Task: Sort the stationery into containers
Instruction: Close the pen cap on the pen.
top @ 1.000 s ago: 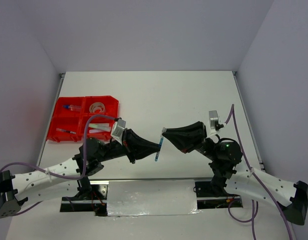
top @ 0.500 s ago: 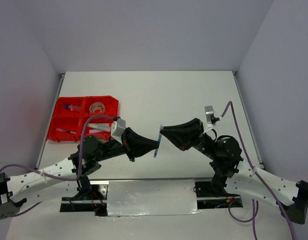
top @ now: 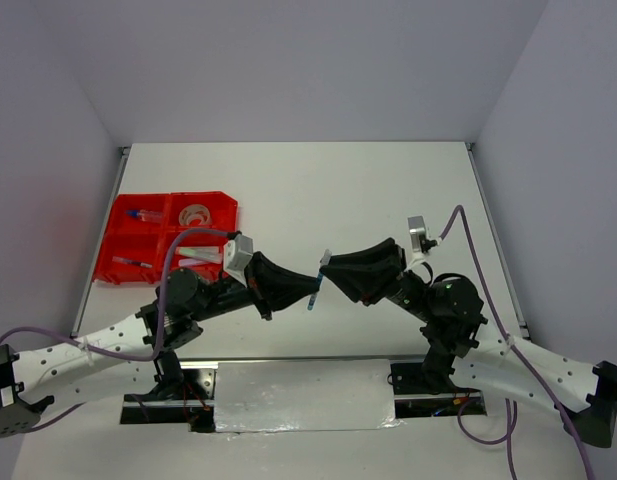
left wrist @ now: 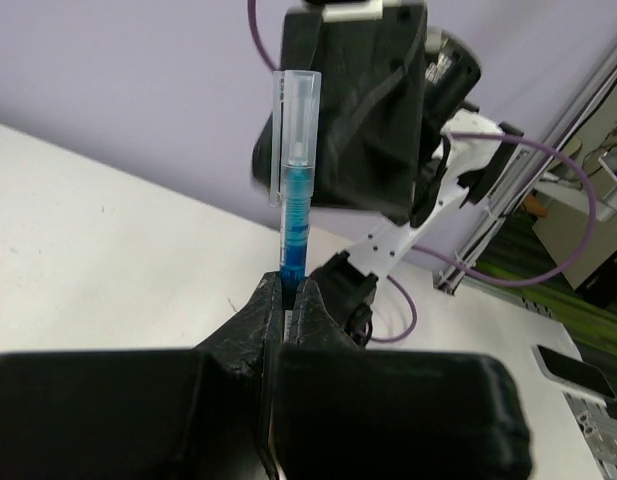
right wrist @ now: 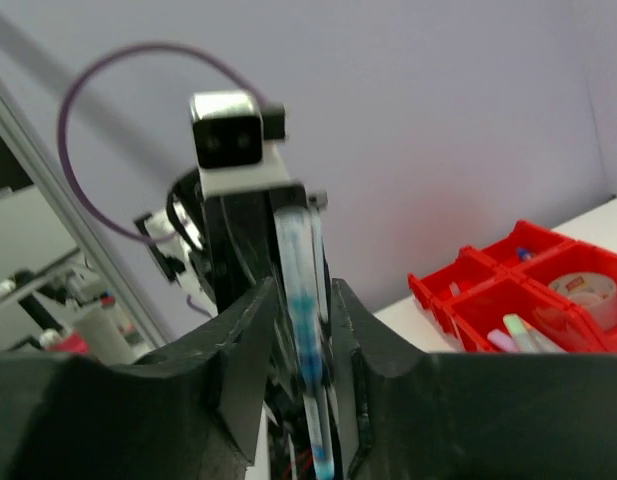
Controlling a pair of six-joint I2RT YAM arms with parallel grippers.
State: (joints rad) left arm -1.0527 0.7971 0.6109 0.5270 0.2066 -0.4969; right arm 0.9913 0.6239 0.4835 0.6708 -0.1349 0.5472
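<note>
**A:** Start big. What's the layout?

**B:** A white desk with the red tray on its left side. The two arms reach in from the near edge, the left arm and the right arm, and their tips meet above the middle of the desk.

**A:** And the grippers?

**B:** The left gripper is clenched on a thin blue pen. Its wrist view shows the fingers pinching the pen near its middle, with the clear cap end pointing up. The right gripper is at the pen's upper part and has let go. In its own view the fingers stand on either side of the pen, each with a thin gap, though that view is blurred.

**A:** So where is the pen?

**B:** In the air between the two grippers, a little tilted and well apart from the tray.

**A:** What's in the tray?

**B:** A tape roll in the far right compartment and a thin item in the far left one. Another thin item lies in the near left one, and pale markers in the near right. I can't make out the thin items any better.
</note>
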